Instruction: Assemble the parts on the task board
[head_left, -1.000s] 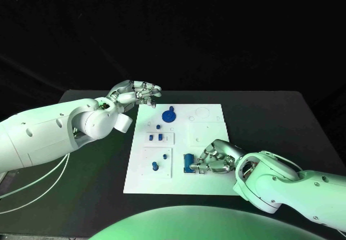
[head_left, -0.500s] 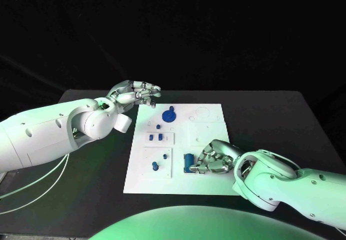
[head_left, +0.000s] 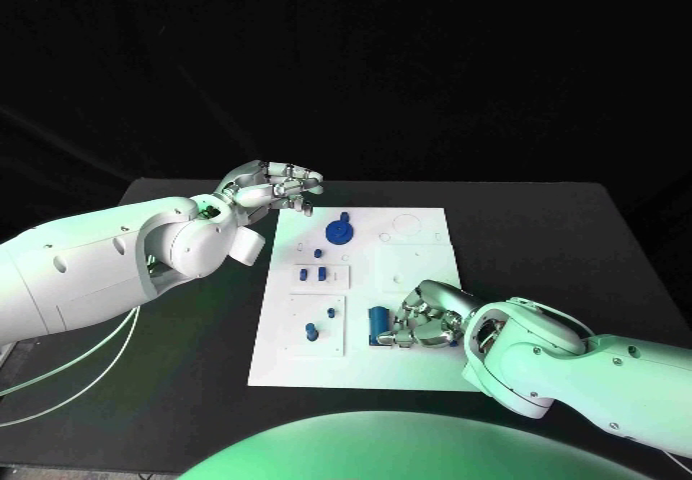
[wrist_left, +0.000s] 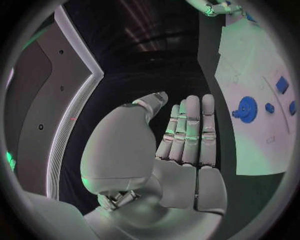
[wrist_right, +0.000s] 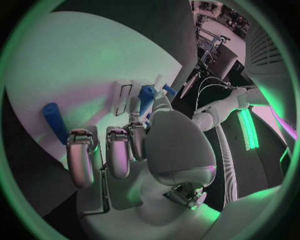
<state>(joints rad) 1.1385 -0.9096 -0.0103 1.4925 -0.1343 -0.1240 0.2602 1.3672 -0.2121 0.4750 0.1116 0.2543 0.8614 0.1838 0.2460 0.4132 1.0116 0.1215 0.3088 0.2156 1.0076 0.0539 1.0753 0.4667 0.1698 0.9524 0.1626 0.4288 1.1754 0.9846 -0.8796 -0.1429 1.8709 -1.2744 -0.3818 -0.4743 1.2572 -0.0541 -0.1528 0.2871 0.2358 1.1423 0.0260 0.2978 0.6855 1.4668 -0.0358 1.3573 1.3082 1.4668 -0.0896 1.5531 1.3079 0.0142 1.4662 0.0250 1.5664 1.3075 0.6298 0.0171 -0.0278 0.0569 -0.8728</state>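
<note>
The task board (head_left: 418, 370) lies in the middle of the black tabletop (head_left: 548, 230). The right hand (head_left: 423, 322) rests over the board at about 5 o'clock from its centre, its fingers curled down beside a blue cylinder part (head_left: 378, 322); I cannot tell if it really grips this part (the fingers hide the contact). The left hand (head_left: 271, 185) hovers past the board's corner at 11 o'clock, holding nothing, its fingers straight and close together. A round blue part (head_left: 338, 231) sits near the board's 12 o'clock edge, and small blue parts (head_left: 310, 272) stand at 9 o'clock.
</note>
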